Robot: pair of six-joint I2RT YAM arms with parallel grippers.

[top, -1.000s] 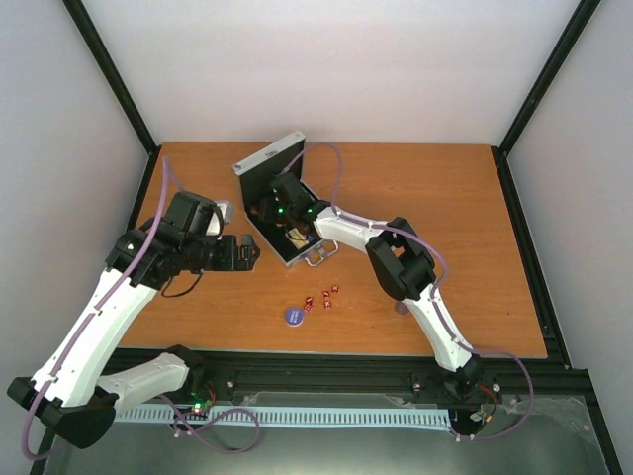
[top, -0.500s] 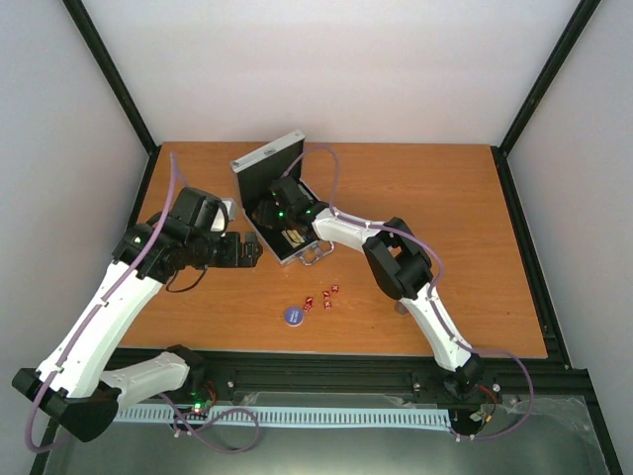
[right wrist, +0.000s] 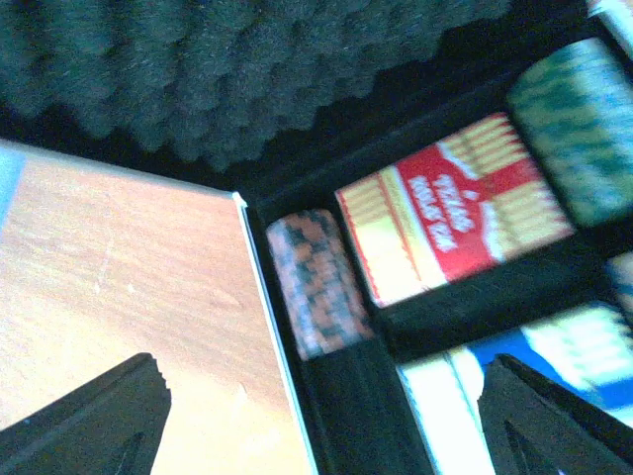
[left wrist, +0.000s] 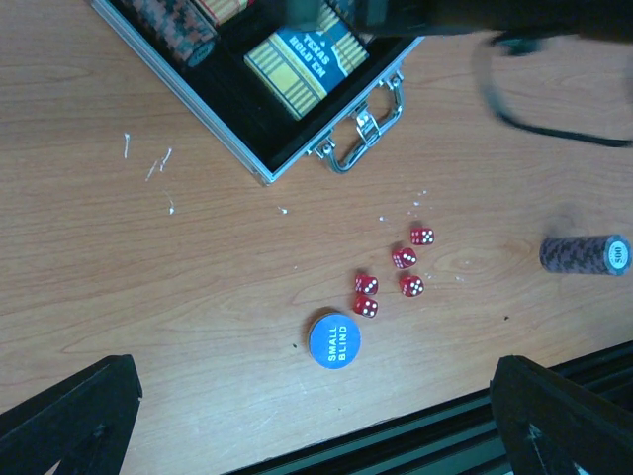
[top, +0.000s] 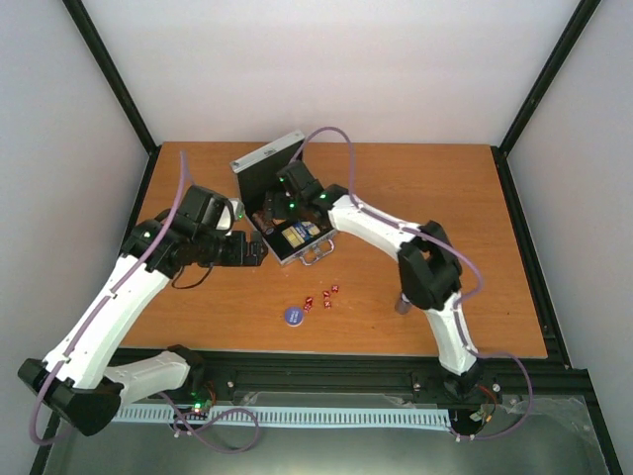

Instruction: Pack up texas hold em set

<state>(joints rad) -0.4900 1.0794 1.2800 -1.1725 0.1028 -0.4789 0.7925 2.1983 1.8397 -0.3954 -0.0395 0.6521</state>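
Note:
The silver case [top: 305, 249] stands open on the table, its foam-lined lid [top: 265, 161] raised. In the right wrist view it holds a red card box [right wrist: 455, 223], a blue-yellow card box [right wrist: 554, 366], a red-black chip stack [right wrist: 316, 282] and a green chip stack [right wrist: 579, 129]. My right gripper [right wrist: 326, 435] is open and empty above the case's left compartment. My left gripper [left wrist: 316, 435] is open and empty above the table, left of the case [left wrist: 237, 148]. Several red dice [left wrist: 396, 272], the blue disc [left wrist: 334, 341] and a grey chip stack [left wrist: 584, 254] lie loose on the table.
The case handle [left wrist: 361, 129] points toward the dice. The table's near edge and black rail [left wrist: 445, 435] run just below the blue disc. The right arm's forearm [top: 376, 223] stretches over the table right of the case.
My right gripper has risen a little over the case and its elbow has swung right. My left gripper has shifted slightly right, toward the case.

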